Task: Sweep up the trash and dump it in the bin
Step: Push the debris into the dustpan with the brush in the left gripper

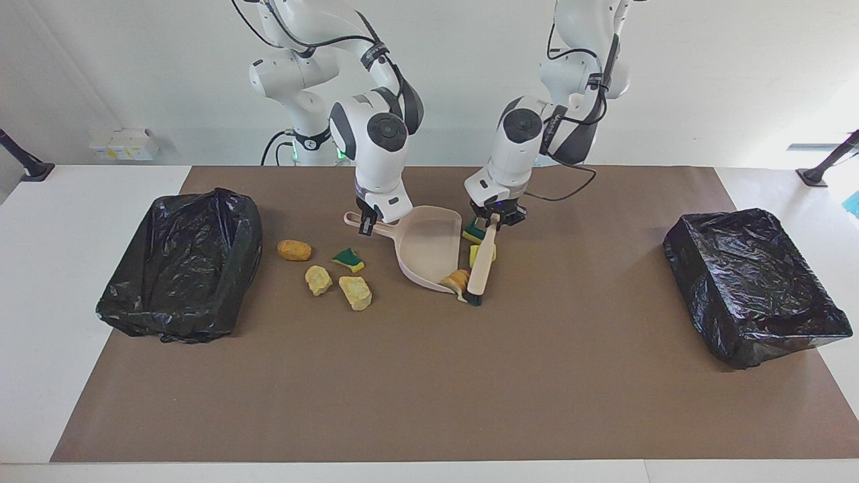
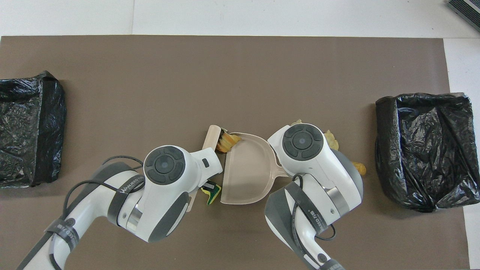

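The orange lumpy foam chunk (image 1: 458, 280) lies at the open lip of the beige plastic dustpan (image 1: 429, 251), pressed there by the black bristles of the beige brush (image 1: 482, 272); a yellow sponge piece (image 1: 474, 254) sits between brush handle and pan edge, and a green-faced sponge piece (image 1: 474, 233) lies just under the left jaws (image 1: 494, 222); the step in hand, as I judge it, is the sweep of these 3 bits into the pan.

The left jaws are closed on the top of the brush handle, with the brush slanting down from them to the desk (image 1: 470, 376); the right jaws (image 1: 366, 225) are closed on the dustpan's handle, holding the pan with its mouth toward the brush.

4 more bits lie on the other side of the right jaws, toward the black-bagged bin (image 1: 181, 265) at the right arm's end: another green-faced sponge (image 1: 348, 259) closest, 2 pale-yellow chunks (image 1: 355, 292) (image 1: 318, 280), and an orange chunk (image 1: 294, 250) nearest that bin; a second black-bagged bin (image 1: 751, 285) stands well apart at the left arm's end.

Next, probably, the brush must push on across the lip so the chunk rides fully inside, the pan held flat against it.

The left forearm leans inward toward the pan's mouth; the right wrist hangs nearly upright over the handle.
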`<act>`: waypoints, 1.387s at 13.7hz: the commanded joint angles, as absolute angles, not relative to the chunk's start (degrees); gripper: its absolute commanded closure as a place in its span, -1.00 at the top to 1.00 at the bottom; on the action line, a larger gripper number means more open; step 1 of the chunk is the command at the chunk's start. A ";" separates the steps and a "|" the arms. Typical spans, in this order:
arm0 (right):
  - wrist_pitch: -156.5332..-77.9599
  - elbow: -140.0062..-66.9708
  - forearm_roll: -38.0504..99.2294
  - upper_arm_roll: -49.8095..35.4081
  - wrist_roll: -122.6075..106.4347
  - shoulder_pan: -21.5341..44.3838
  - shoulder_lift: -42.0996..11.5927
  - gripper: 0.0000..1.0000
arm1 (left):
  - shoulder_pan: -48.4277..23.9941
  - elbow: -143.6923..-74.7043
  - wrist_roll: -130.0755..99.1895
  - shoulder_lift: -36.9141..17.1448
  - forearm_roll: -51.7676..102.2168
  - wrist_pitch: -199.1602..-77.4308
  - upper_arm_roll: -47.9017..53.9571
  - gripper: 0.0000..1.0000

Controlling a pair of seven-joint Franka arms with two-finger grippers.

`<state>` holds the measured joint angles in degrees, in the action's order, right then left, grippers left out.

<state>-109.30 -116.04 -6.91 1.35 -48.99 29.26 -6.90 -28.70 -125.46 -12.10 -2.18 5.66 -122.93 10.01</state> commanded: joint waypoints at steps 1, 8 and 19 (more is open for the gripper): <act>-110.57 -117.07 -6.94 0.88 -47.55 28.39 -6.06 -1.00 | -33.30 -126.56 -14.93 -0.18 7.65 -122.17 9.14 -1.00; -110.65 -117.07 -7.03 0.97 -48.69 28.13 -6.06 -1.00 | -33.75 -125.60 -42.19 5.01 8.88 -119.97 9.14 -1.00; -115.57 -117.07 -8.17 1.14 -67.03 25.14 -7.21 -1.00 | -31.72 -138.32 -82.42 13.09 9.32 -117.66 9.23 -1.00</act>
<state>-113.99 -116.45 -7.08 1.34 -62.21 25.79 -7.54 -32.04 -132.93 -78.64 9.00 8.27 -114.21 8.86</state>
